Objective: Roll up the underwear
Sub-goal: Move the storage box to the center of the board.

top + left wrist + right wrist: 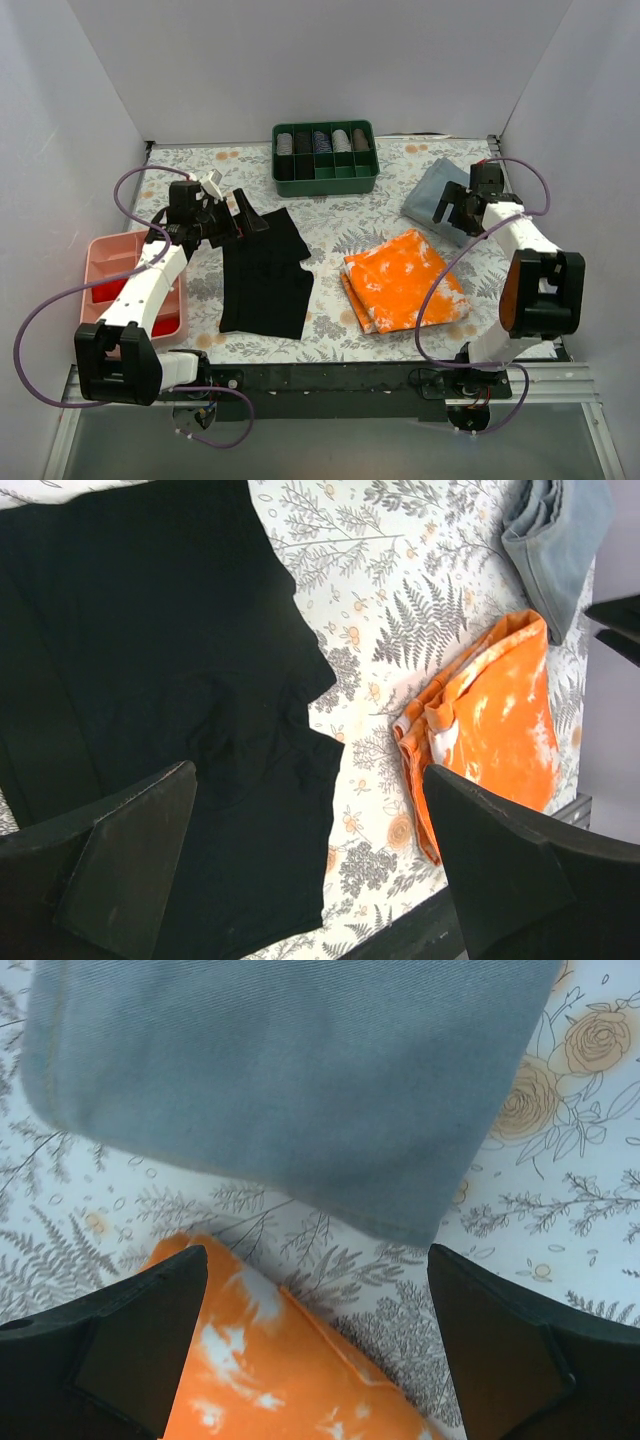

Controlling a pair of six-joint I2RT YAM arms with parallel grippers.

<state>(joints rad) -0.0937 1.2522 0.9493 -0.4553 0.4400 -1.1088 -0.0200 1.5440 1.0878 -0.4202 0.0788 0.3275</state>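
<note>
At the far left of the overhead view sits a pink tray (pixel 108 268). Just right of it the left gripper (pixel 248 216) hangs with its jaws spread wide and empty over the upper edge of the underwear (pixel 265 278), which lies flat, left of centre. Further right are an orange cloth (pixel 405 280) and a grey-blue cloth (pixel 432 196), with the right gripper (pixel 452 208) above the latter, jaws also apart and holding nothing.
</note>
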